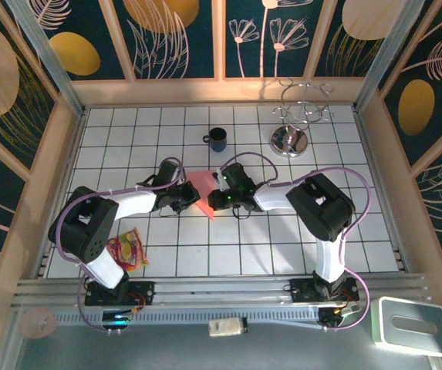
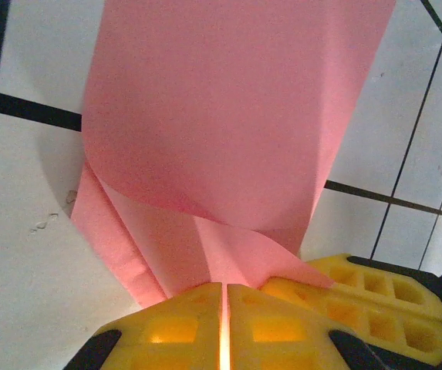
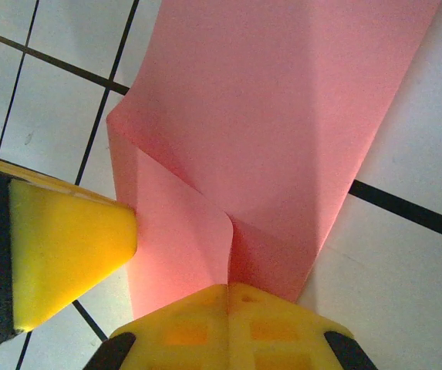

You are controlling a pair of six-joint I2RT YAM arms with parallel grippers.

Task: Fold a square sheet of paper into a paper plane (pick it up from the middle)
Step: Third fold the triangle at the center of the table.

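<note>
Clearly, our left gripper [image 2: 224, 299] has its yellow fingers slightly apart at a fold of the pink-red, half-folded paper plane [image 2: 236, 116]. Our right gripper [image 3: 228, 297] is closed on the same paper from the other side. The two sets of fingertips sit just beside each other, so neither arm is nearer. The paper lies between them on the white tiled table [image 1: 282, 231], with its long axis running away from the arm bases. The wrist views show loose, curling flaps. The top view shows instead a narrower end pointing toward the bases.
</note>
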